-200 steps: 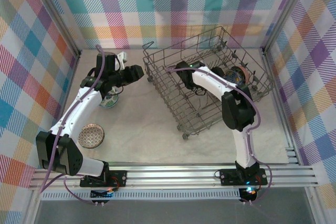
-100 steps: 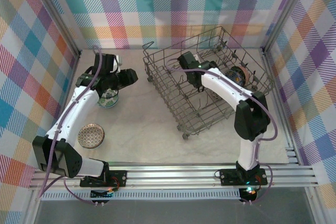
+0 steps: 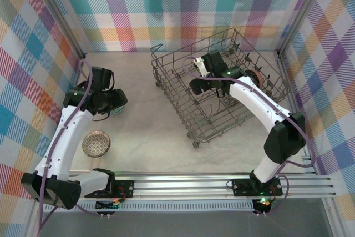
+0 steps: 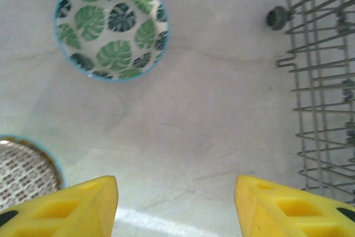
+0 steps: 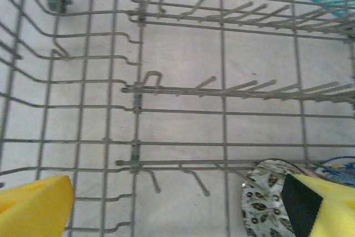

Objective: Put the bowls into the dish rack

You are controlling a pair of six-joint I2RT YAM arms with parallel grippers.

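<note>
- Left gripper (image 4: 176,210) hangs above the table (image 3: 150,131), yellow fingers (image 4: 72,209) spread wide, with nothing between them.
- Ahead of it in the left wrist view sits the green leaf bowl (image 4: 111,26), right way up on the table, apart from both fingers.
- From the top camera that green leaf bowl (image 3: 118,111) just peeks out from under the left gripper (image 3: 116,100).
- A tan mesh-patterned bowl (image 3: 96,143) lies on the table nearer the arm bases, well apart from the green one; its rim shows at the lower left corner of the left wrist view (image 4: 25,173).
- The dish rack (image 3: 222,90) stands on the right half of the table, turned at an angle; its wire side (image 4: 324,81) and one small caster wheel (image 4: 275,18) show to the left gripper's right.
- Right gripper (image 3: 196,86) is over the rack, jaws wide apart and holding nothing (image 5: 177,206).
- Below it run rows of tines (image 5: 238,90) over the rack's wire floor.
- Already in the rack: a grey leaf-print bowl (image 5: 265,195) just beside the right finger, and the edge of a blue-and-white bowl (image 5: 337,165) behind it.
</note>
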